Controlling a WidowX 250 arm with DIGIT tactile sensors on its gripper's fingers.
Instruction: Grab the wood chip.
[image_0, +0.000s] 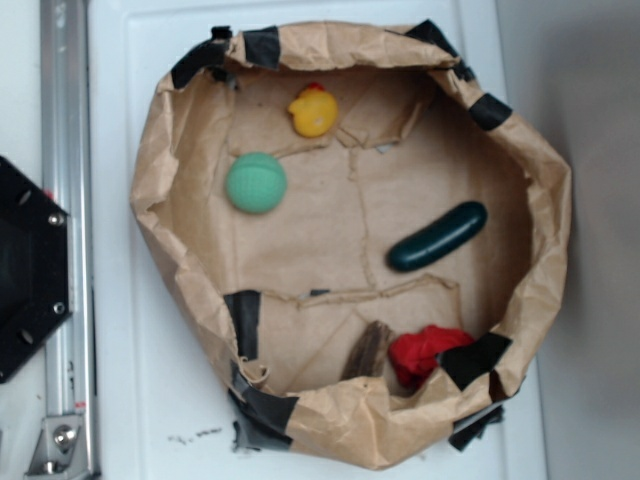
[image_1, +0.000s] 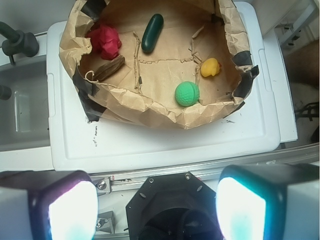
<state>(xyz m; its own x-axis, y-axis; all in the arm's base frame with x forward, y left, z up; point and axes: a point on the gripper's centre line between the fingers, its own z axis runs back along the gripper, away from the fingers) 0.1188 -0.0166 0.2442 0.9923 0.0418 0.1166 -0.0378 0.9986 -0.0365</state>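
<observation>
Your fingers (image_1: 65, 210) stand wide apart, high above the desk (image_1: 150, 145), holding nothing. The wood chip (image_0: 368, 350) lies in the paper basin (image_0: 160, 170), just beside the red cloth (image_0: 420, 352). It looks light, stiff and rough; pinch across its narrow middle.

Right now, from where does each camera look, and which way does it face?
Exterior: overhead, looking straight down into the paper basket; only the black robot base shows.
Wrist: on the arm, high and behind, looking down at the basket; both fingers frame the base.
Shared: wood chip, cucumber, red cloth, green ball, yellow duck.
</observation>
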